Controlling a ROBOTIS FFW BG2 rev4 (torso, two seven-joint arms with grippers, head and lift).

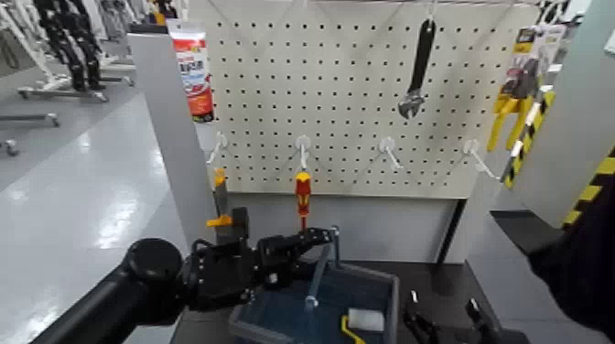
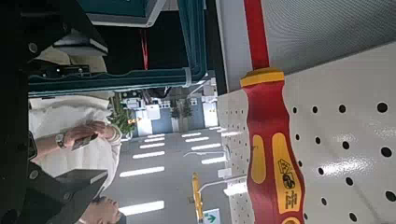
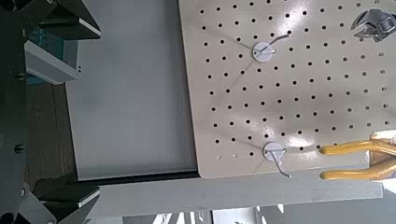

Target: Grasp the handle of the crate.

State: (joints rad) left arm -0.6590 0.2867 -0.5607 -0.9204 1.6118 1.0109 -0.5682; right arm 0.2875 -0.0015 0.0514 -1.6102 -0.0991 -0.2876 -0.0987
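The dark blue-grey crate (image 1: 375,285) sits at the bottom centre of the head view, with a white paint roller inside. Its thin handle (image 1: 320,271) stands raised over the crate's middle. My left gripper (image 1: 314,256) reaches in from the left and is open, with one finger above the handle's top bar and one below. In the left wrist view the handle (image 2: 121,80) runs between the left gripper's (image 2: 75,112) dark fingers. My right gripper (image 1: 448,322) is open and empty, low beside the crate's right side; in the right wrist view (image 3: 56,107) its fingers stand wide apart.
A white pegboard (image 1: 366,101) stands close behind the crate. A red-yellow screwdriver (image 1: 302,197), an orange clamp (image 1: 220,206), a black wrench (image 1: 418,69) and yellow pliers (image 1: 505,114) hang there. A grey post (image 1: 174,137) stands on the left. A seated person (image 2: 65,131) shows in the left wrist view.
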